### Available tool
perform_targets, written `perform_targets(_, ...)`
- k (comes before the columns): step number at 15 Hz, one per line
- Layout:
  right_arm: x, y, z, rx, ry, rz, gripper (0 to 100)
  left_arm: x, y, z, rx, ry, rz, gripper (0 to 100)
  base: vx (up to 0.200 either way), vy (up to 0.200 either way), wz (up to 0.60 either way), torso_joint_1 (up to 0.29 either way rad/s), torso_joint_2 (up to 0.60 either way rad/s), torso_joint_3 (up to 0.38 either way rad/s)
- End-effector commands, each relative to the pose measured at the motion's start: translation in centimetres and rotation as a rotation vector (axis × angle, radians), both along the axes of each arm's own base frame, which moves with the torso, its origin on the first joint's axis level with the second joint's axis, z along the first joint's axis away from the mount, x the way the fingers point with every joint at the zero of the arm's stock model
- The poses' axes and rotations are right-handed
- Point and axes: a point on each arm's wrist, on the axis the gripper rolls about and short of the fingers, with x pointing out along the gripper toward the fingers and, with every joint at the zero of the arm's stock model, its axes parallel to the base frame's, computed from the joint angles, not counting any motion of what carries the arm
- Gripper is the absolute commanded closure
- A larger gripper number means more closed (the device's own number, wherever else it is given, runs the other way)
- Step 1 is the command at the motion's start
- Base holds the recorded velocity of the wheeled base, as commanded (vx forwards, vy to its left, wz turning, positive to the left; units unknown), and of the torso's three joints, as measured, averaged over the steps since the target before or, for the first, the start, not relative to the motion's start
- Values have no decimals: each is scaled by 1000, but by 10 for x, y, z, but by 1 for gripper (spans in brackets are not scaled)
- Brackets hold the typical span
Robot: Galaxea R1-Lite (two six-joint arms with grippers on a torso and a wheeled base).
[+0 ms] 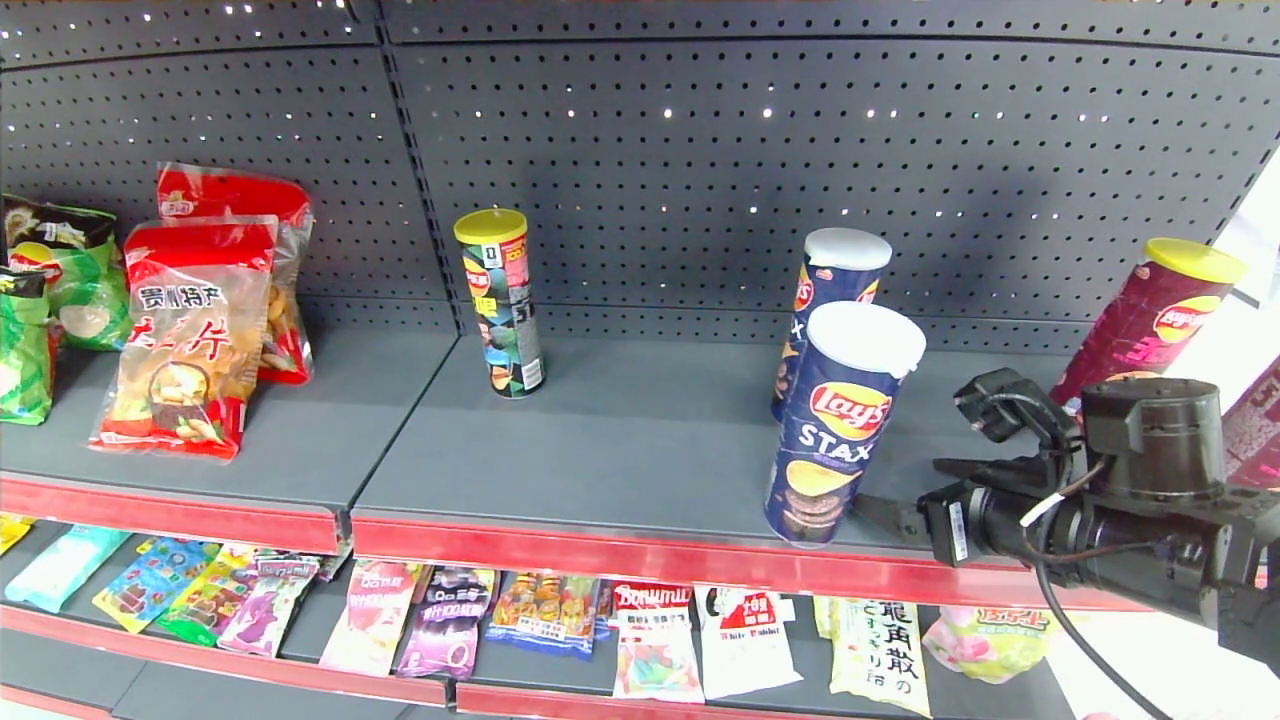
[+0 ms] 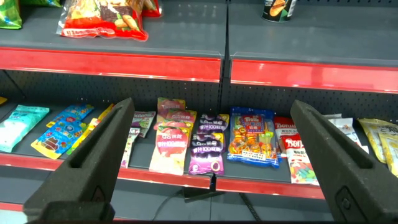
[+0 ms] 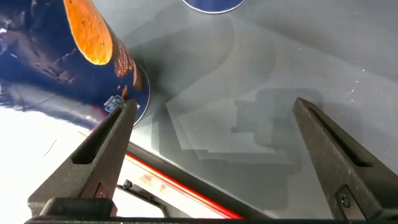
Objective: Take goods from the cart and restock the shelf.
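Observation:
A blue chips can (image 1: 835, 430) with a white lid stands upright near the front edge of the grey shelf (image 1: 620, 440); a second blue can (image 1: 830, 275) stands just behind it. My right gripper (image 1: 920, 492) is open, just right of the front can's base and level with the shelf edge. In the right wrist view the right gripper (image 3: 214, 115) holds nothing, with the blue can (image 3: 68, 56) beside one finger (image 3: 115, 134). My left gripper (image 2: 211, 109) is open and empty, below the shelf, facing the lower shelf of snack packets (image 2: 205, 143).
A yellow-lidded can (image 1: 500, 300) stands mid-shelf and a maroon can (image 1: 1150, 305) stands at the far right. Red snack bags (image 1: 195, 335) and green bags (image 1: 40, 300) fill the left section. Bare shelf lies between the cans. Candy packets (image 1: 650, 640) line the lower shelf.

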Motion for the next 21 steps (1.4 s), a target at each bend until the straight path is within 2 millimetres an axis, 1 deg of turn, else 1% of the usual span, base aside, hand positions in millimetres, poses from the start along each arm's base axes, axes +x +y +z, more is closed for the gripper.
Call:
perform_targets(1, 1, 1, 1, 1, -3, 2, 0, 0, 0, 0, 0, 0, 1, 0, 0, 0, 0, 0, 0, 0)
perform_targets(11, 0, 4, -1, 3, 4, 14, 0, 0, 0, 0, 0, 1, 1, 0, 0, 0, 0, 0, 0, 0)
perform_targets(13, -2, 0, 1, 9, -5, 2, 0, 0, 0, 0, 0, 1, 1, 0, 0, 0, 0, 0, 0, 0)
perform_targets(15, -15, -6, 11, 20, -43, -6, 0, 0, 0, 0, 0, 1, 1, 0, 0, 0, 0, 0, 0, 0)
perform_targets(16, -32, -12, 21, 37, -86, -5, 0, 0, 0, 0, 0, 1, -1, 0, 0, 0, 0, 0, 0, 0)
perform_targets(17, -46, -17, 28, 57, -124, 1, 0, 0, 0, 0, 0, 1, 1, 0, 0, 0, 0, 0, 0, 0)
perform_targets(19, -75, -27, 39, 121, -187, 53, 0, 0, 0, 0, 0, 1, 1, 0, 0, 0, 0, 0, 0, 0)
perform_targets(20, -83, -31, 39, 137, -194, 70, 0, 0, 0, 0, 0, 1, 1, 0, 0, 0, 0, 0, 0, 0)
perform_targets(21, -94, -37, 44, 141, -247, 77, 0, 0, 0, 0, -2, 1, 1, 0, 0, 0, 0, 0, 0, 0)
